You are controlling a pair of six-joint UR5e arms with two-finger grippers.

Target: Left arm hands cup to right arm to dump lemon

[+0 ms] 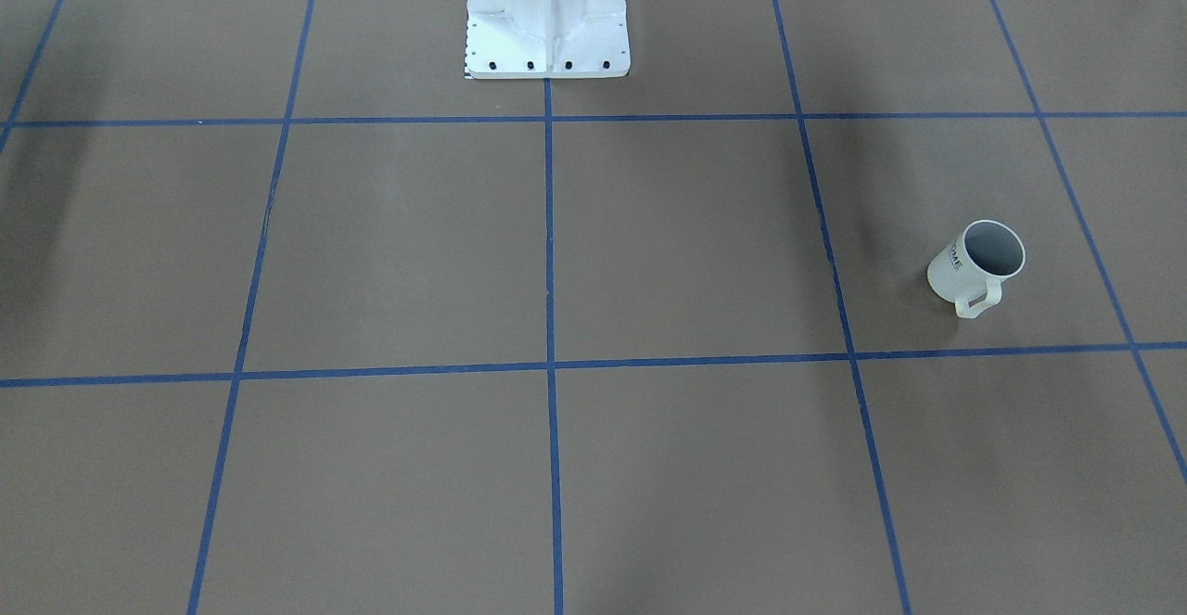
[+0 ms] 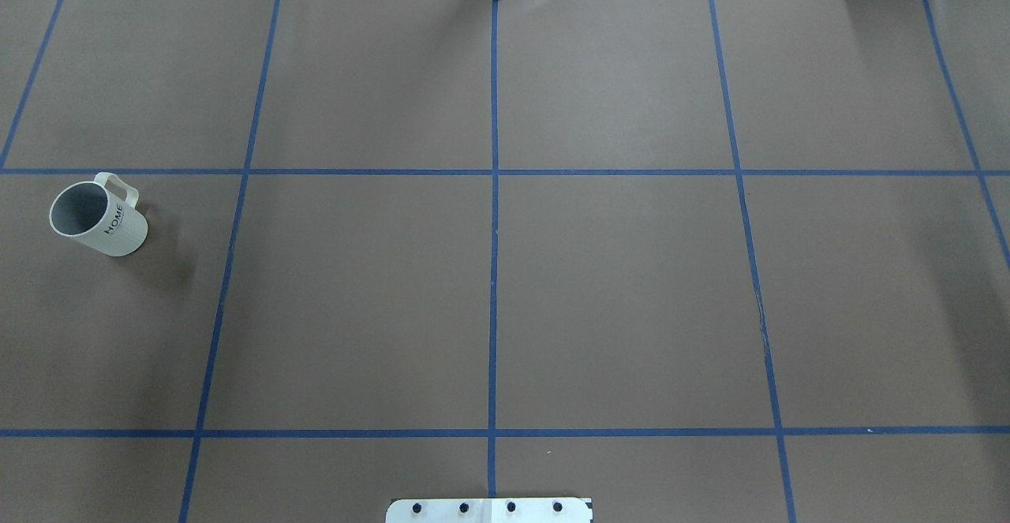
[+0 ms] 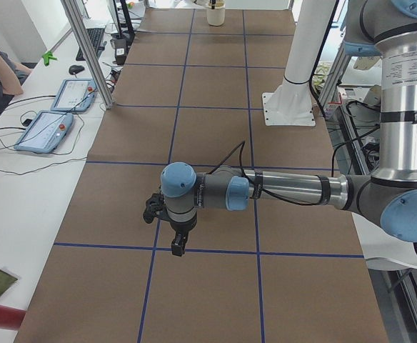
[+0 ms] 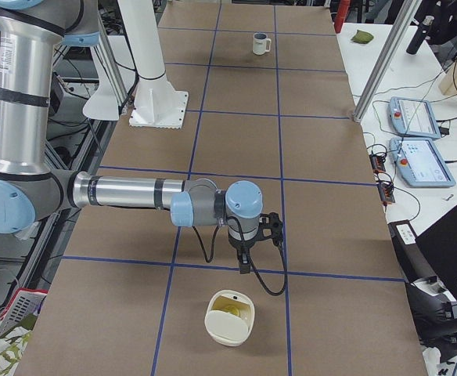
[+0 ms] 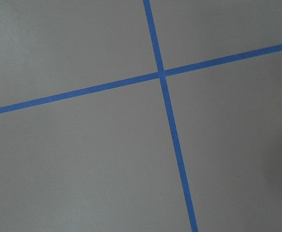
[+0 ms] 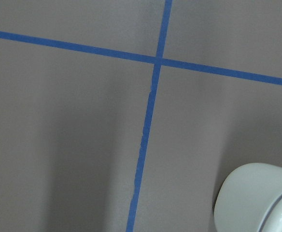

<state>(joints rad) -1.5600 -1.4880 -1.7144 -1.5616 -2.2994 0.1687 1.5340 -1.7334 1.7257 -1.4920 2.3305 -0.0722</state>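
Brown paper covered the worktop (image 2: pixel 615 294), ruled into squares with blue tape (image 2: pixel 493 270). A white pedestal (image 1: pixel 547 17) stood at the middle of the robot-side edge.

Cup (image 2: pixel 99 219): upright on the paper near the worktop's left end, about midway between the robot-side and operator-side edges. Its handle pointed toward the operator-side edge and the HOME lettering was legible. The inside showed grey. It stood well apart from the right gripper (image 4: pixel 244 268).

Left arm (image 3: pixel 287 189): forearm level, reaching out from the robot-side edge over the left half of the worktop. The left gripper (image 3: pixel 177 249) pointed straight down over a tape line. Whether its fingers were spread or pressed together could not be told, as only the end view showed it. Its wrist camera showed only paper and a tape crossing.

Right arm (image 4: pixel 127 192): forearm level, reaching out over the right half. The right gripper pointed down. Its finger state could not be told either.

Container (image 4: pixel 230 317): cream, on the paper near the right end, close to the right gripper but apart from it. A pale yellowish item (image 4: pixel 230 310) lay inside, and its identity could not be told.
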